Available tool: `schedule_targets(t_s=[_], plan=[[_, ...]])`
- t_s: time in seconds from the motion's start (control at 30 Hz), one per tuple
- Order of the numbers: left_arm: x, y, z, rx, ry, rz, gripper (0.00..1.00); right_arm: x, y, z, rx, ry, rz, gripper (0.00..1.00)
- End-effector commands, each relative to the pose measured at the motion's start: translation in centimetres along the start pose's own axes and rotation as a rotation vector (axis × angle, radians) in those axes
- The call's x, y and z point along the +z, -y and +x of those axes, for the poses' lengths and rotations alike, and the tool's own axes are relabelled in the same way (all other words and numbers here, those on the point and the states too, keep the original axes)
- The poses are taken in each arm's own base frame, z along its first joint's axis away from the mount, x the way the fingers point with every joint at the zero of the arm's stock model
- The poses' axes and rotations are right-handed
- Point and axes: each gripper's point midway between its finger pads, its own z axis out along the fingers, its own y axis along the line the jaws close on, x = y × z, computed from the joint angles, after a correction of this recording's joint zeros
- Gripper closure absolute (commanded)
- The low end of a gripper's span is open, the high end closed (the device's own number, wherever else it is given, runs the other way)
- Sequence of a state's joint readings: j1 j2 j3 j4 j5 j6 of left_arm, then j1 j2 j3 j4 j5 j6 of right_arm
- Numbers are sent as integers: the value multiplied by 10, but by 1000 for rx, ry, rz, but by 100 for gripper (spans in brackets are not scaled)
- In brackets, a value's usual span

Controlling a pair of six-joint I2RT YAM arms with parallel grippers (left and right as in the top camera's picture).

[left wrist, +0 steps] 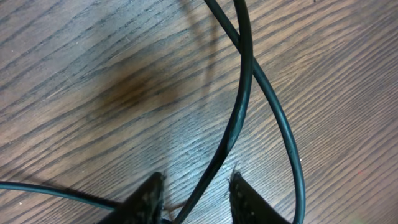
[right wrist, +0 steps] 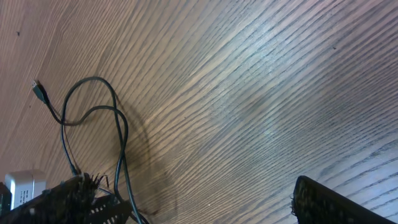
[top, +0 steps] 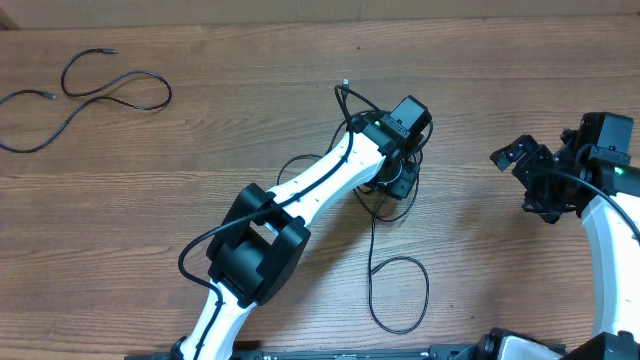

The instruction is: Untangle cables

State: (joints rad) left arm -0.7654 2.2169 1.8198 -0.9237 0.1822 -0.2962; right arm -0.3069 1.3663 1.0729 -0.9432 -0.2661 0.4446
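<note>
A tangle of thin black cables (top: 372, 215) lies at the table's middle, with a silvery plug end (top: 345, 84) at the top and a long loop (top: 400, 295) trailing toward the front. My left gripper (top: 398, 185) is down over the tangle. In the left wrist view its fingers (left wrist: 196, 199) are apart, with one cable (left wrist: 239, 106) running between them and a second cable (left wrist: 283, 124) crossing it. My right gripper (top: 520, 183) hovers to the right of the tangle, wide open and empty (right wrist: 205, 202). Its view shows a cable loop (right wrist: 93, 112) and a plug (right wrist: 40, 92).
A separate thin black cable (top: 100, 90) lies spread out at the far left of the wooden table (top: 250, 110). The left arm (top: 300, 200) stretches diagonally from the front left to the middle.
</note>
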Motion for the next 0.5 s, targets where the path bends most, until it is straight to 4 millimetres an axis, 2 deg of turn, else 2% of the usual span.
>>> schedule_targets(t_s=[0.0, 0.27, 0.33, 0.4, 0.47], plan=[[15, -3, 5, -10, -27, -13, 70, -7, -6, -6, -3, 21, -21, 0], [25, -5, 9, -48, -47, -20, 68, -7, -7, -6, -2, 20, -22, 0], [25, -4, 9, -46, -45, -19, 78, -7, -7, -5, -2, 20, -22, 0], [25, -5, 9, -46, -45, -19, 96, -6, -8, -4, -2, 14, -31, 0], [25, -5, 9, -46, -46, -20, 96, -6, -10, -3, -2, 5, -44, 0]])
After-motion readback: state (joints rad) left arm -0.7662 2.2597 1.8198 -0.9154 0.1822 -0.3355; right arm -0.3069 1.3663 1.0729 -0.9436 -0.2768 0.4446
